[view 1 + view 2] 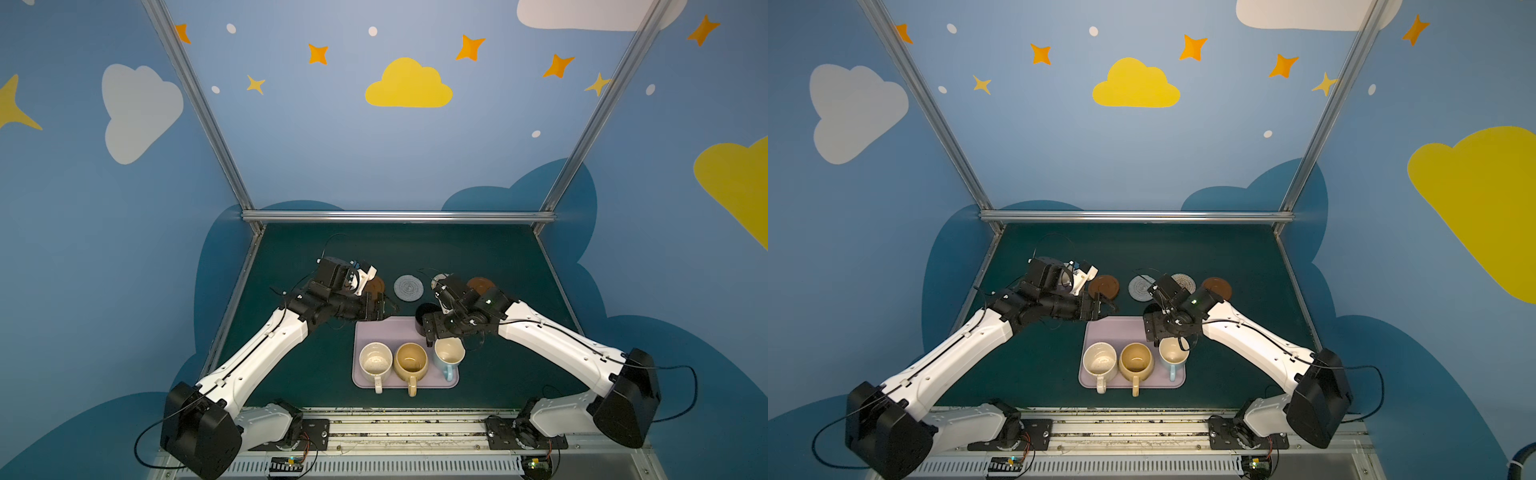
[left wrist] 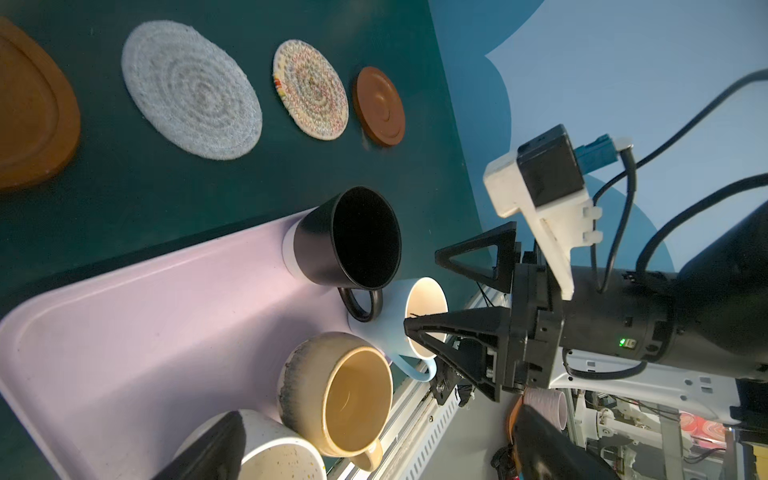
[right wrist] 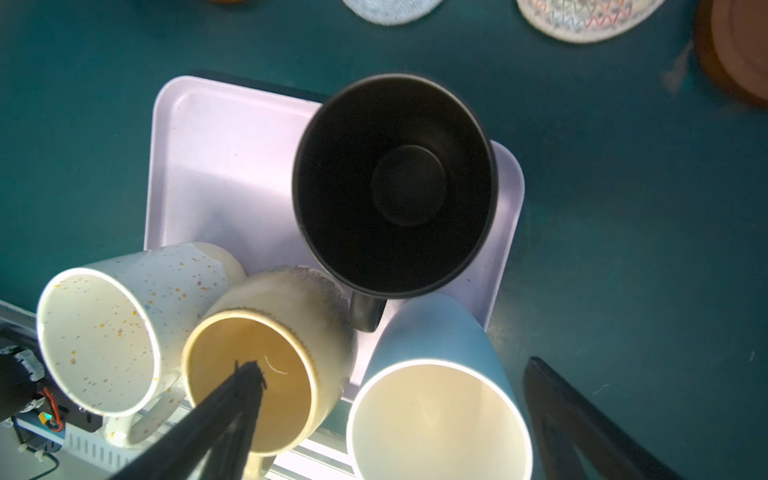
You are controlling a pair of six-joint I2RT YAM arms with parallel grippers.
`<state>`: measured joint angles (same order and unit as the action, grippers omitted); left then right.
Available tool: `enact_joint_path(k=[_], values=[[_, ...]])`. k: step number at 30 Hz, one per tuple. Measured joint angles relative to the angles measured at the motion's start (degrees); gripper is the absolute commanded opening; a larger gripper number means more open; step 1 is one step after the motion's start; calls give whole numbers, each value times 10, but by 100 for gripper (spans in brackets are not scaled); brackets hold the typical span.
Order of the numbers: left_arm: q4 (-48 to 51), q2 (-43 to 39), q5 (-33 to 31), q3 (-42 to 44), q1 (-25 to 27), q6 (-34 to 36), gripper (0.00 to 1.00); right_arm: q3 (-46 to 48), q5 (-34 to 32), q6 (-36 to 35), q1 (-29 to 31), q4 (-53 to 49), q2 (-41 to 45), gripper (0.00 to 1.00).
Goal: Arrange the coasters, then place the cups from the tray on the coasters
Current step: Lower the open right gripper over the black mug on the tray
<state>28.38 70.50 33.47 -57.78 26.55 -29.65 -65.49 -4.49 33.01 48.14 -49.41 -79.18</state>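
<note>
Dark green tabletop (image 1: 457, 257) within blue walls (image 1: 332, 158), painted clouds (image 1: 408, 85), stars (image 1: 318, 54), aluminium frame bars (image 1: 395, 216).

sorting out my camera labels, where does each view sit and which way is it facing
Top views: high above the arm bases, looking down over the pale lilac rectangular tray; both white arms show.
Left wrist: by the tray's far corner, facing across to the open right gripper; own dark fingers at the frame edge.
Right wrist: down on the light blue ceramic mug; own fingers either side of it.
Shared: both wrist views hold the black ceramic mug.
</note>
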Motion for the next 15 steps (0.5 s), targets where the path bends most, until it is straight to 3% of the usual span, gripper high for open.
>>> enact_joint_path(k=[15], values=[[-33,2,12,27,13,-21,100,15,3,2,0,54,-66,73]])
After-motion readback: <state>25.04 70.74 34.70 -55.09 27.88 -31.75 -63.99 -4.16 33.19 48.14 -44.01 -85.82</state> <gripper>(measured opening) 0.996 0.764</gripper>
